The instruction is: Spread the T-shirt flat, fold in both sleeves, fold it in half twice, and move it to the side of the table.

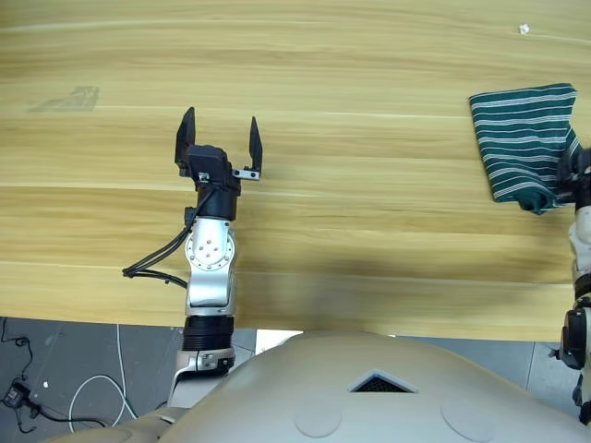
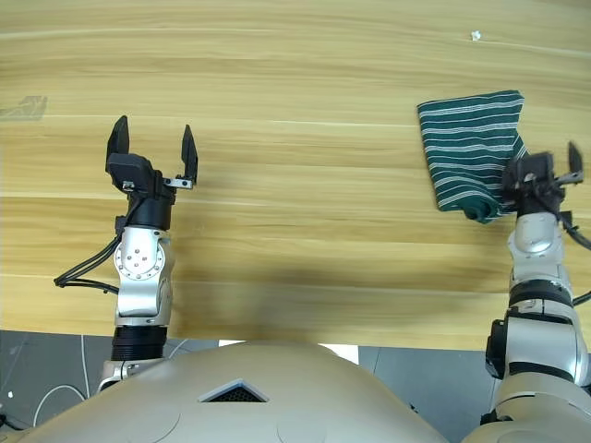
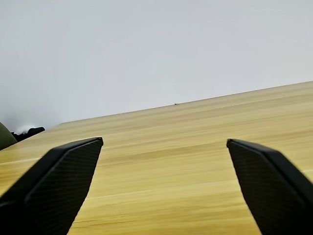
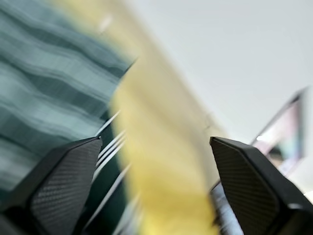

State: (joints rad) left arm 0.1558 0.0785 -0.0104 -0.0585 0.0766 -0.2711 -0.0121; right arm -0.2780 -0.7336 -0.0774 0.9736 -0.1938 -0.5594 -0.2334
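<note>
**Folded T-shirt at my right gripper; both grippers spread wide, holding nothing**

Head views: my left gripper [image 1: 222,118] hangs wide open over the bare table [image 1: 369,55], with the T-shirt [image 2: 466,138] well off to its right. My right gripper [image 2: 543,159], fingers also wide apart, sits at the shirt's near corner, the folded striped cloth just ahead and left of it. Left wrist view: plain wood between my fingers. Right wrist view: blurred stripes beside one finger. I judge the cloth light, soft and limp, its layers likely to slide. I'd pinch through every layer at a folded edge and drag low.
</note>
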